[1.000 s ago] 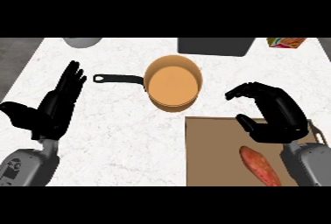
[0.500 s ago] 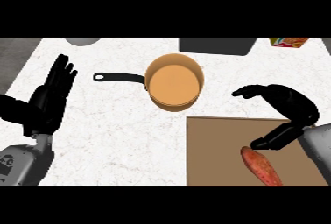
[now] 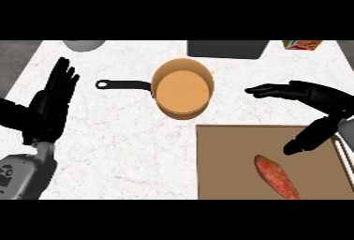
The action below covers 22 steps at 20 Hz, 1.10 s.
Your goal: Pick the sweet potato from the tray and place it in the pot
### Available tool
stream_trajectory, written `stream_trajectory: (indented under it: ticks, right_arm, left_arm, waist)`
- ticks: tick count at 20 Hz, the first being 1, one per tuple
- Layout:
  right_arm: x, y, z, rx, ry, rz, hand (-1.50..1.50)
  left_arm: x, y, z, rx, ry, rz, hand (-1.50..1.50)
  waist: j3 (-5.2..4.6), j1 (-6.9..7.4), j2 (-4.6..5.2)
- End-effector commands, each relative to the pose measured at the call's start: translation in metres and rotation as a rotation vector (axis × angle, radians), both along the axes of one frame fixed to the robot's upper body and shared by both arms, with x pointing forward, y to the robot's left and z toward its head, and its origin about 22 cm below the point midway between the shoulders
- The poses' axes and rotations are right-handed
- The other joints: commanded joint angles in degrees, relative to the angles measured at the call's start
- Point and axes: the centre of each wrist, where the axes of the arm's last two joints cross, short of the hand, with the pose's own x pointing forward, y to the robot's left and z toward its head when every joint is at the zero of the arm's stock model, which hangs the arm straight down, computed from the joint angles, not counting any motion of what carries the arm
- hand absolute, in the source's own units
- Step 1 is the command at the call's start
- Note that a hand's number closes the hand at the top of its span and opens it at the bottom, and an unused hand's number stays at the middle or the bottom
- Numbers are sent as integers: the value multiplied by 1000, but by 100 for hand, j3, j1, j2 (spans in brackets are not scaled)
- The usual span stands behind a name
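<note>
At the far left the left hand (image 3: pixel 52 101) is resting open, its fingers straight, close together and pointing up toward the far edge, holding nothing. Past its fingertips, at the far edge of the white speckled surface (image 3: pixel 124 140), a grey vessel (image 3: pixel 84 44) is showing only in part. Moving right, a black handle (image 3: pixel 124 85) is sticking out leftward from the pot (image 3: pixel 182 88), which is sitting upright near the middle of the surface, its orange inside showing. Behind the pot, a dark grey box (image 3: pixel 227 48) is standing at the far edge. In front of the pot and to its right, the brown tray (image 3: pixel 228 159) is lying flat, just apart from the pot. The sweet potato (image 3: pixel 276 176) is lying on the tray toward its near right part, slanting from upper left to lower right, well apart from the pot. A colourful packet (image 3: pixel 302 44) is peeking in at the far right corner. The right hand (image 3: pixel 325 96) is hanging spread wide over the tray's right side, fingers reaching left and thumb pointing down, above the sweet potato and not touching it
</note>
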Motion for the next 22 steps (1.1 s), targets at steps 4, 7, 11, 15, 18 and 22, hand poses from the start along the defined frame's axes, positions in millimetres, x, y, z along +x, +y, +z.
stream_trajectory:
  ticks: [4, 7, 11, 15, 18, 22]
  right_arm:
    - [-10, 20, 33, -319, -62, 355, -150]
    - [-24, 20, 21, -424, -107, 419, -150]
    - [-25, 27, 15, -534, -125, 453, -150]
    - [-32, 29, -5, -500, -137, 467, -150]
    - [-40, 21, -24, -524, -114, 485, -150]
    - [-51, 19, -39, -579, -135, 493, -150]
  left_arm:
    - [-7, 7, -5, 15, 11, 14, 0]
    - [-8, -5, -6, -5, 5, 29, 0]
    - [-3, 14, 3, 2, 10, 36, 0]
    - [0, 17, -1, 3, 13, 43, 0]
    - [0, 8, 0, -7, 19, 39, 0]
    - [-11, 14, 14, 7, 9, 51, 0]
  waist:
    - [-11, -33, -50]
    - [-7, -148, -62]
    - [-16, -143, -49]
    - [-17, -253, -57]
    - [-15, -274, -58]
    - [-14, -267, -79]
